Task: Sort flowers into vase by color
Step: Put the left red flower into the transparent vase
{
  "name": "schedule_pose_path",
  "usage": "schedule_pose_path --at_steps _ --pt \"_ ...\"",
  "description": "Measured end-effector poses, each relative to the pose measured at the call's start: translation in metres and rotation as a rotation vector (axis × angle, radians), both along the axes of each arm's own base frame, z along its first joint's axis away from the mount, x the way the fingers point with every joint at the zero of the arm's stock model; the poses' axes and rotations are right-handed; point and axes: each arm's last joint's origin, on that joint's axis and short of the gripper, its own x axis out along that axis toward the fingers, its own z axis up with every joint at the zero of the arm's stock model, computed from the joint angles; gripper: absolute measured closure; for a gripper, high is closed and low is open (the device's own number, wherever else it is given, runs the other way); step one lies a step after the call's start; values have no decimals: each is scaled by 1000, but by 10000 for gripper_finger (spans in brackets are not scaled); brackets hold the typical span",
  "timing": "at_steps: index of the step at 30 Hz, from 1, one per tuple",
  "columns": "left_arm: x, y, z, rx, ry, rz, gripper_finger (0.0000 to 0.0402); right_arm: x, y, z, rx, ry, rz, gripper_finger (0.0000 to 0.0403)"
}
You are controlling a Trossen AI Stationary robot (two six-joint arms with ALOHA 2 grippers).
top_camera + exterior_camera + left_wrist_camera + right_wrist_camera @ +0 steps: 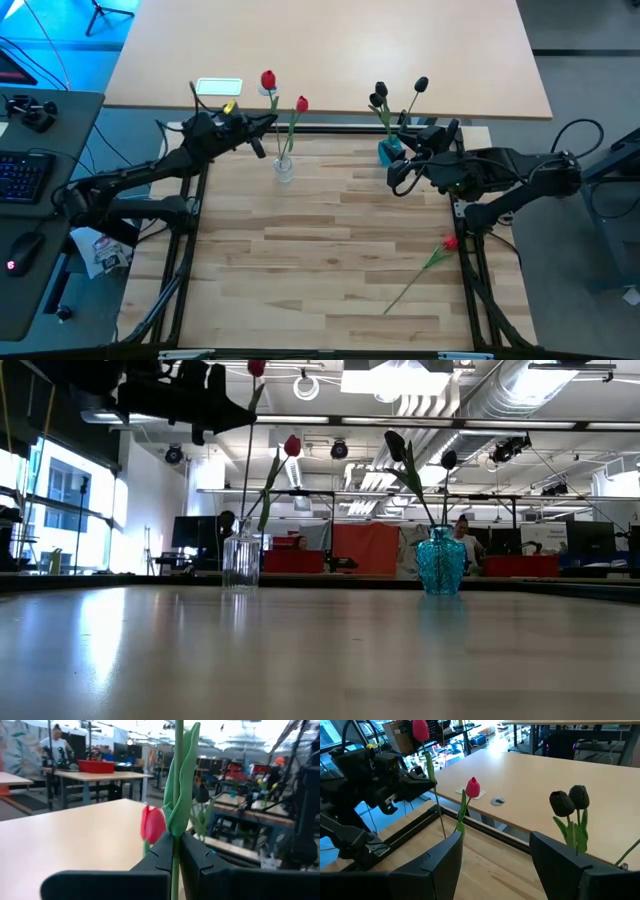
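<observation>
My left gripper (266, 126) is at the far left, above the clear glass vase (284, 168), and is shut on the stem of a red-headed flower (268, 80). That stem runs down into the clear vase (240, 560). A second red flower (302, 103) stands in the same vase. The teal vase (389, 152) holds black-headed flowers (380, 95). My right gripper (398, 168) is open, just right of the teal vase, touching nothing. Another red flower (448, 243) lies flat on the table near the right edge. My left gripper pinches the red flower's green stem (175, 851) between its two fingers, just below a long leaf (183, 795) and well below the head. The fingers (197, 857) come level from the table's left, across the stem. The flower stands upright, its lower end in the clear vase.
A metal frame rail (190, 230) borders the wooden table on each side. A larger light tabletop (330, 60) lies beyond the far edge, with a white plate (218, 87) on it. The middle and near part of the wooden table is bare except for the red flower lying there. People and benches fill the room behind.
</observation>
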Motion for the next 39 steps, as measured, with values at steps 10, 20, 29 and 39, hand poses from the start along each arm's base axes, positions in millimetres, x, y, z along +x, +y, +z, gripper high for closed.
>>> schedule_pose_path --at_steps 10,20,29,39 --pt "7 5 -10 -7 44 -3 401 0 0 -1 -1 7 0 176" --pt "5 2 -13 -1 123 -7 397 -1 0 -2 -5 25 0 176" --pt "-2 -3 -8 15 129 -8 351 -1 0 -2 0 26 9 176" --pt "-23 -20 -6 -73 217 -45 260 -5 0 -1 21 33 46 176"
